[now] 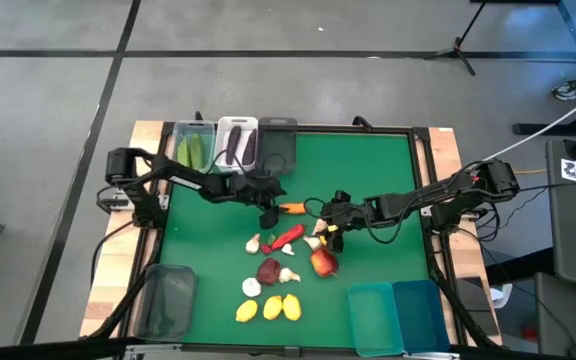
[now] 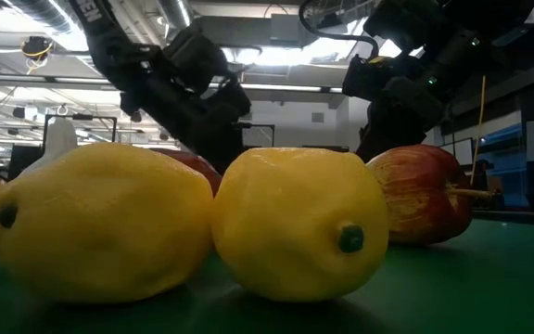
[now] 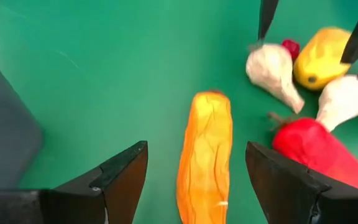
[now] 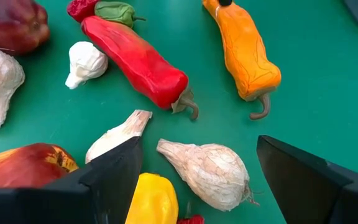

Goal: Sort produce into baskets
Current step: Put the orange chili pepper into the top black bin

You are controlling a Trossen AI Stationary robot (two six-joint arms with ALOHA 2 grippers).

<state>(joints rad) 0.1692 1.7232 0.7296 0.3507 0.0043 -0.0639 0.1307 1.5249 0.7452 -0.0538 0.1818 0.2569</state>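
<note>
No brand or label can be read on the produce or the baskets; the only writing is a white tag with dark marks off the right edge of the tabletop [image 1: 388, 150] in the high view, too small to make out, and part of white lettering on a dark arm in the low view, cut off by the frame. From above, the left gripper [image 1: 268, 215] sits at the end of the orange pepper [image 1: 291, 209] near the middle of the green surface, and the left wrist view shows its fingers [image 3: 120, 180] spread apart with the pepper lying between them, not clamped. The right gripper [image 1: 330, 232] hovers over the cluster beside the red chili [image 1: 286, 237]; its wrist view shows the jaws wide apart above a white garlic bulb [image 4: 207, 171], with nothing held. Only that wrist view clearly reveals the chili's grey-brown stem and the orange pepper's curled stem. The high view alone shows all the baskets: a clear one [image 1: 194, 146] with green cucumbers, a white one [image 1: 236, 142] with purple eggplants and a dark grey one [image 1: 278, 140] along the far edge, a dark translucent one [image 1: 168, 300] at near left, two teal ones [image 1: 398, 315] at near right. The low view is filled by yellow lemons [image 2: 299, 223] and a red round fruit [image 2: 425, 195] behind them.
</note>
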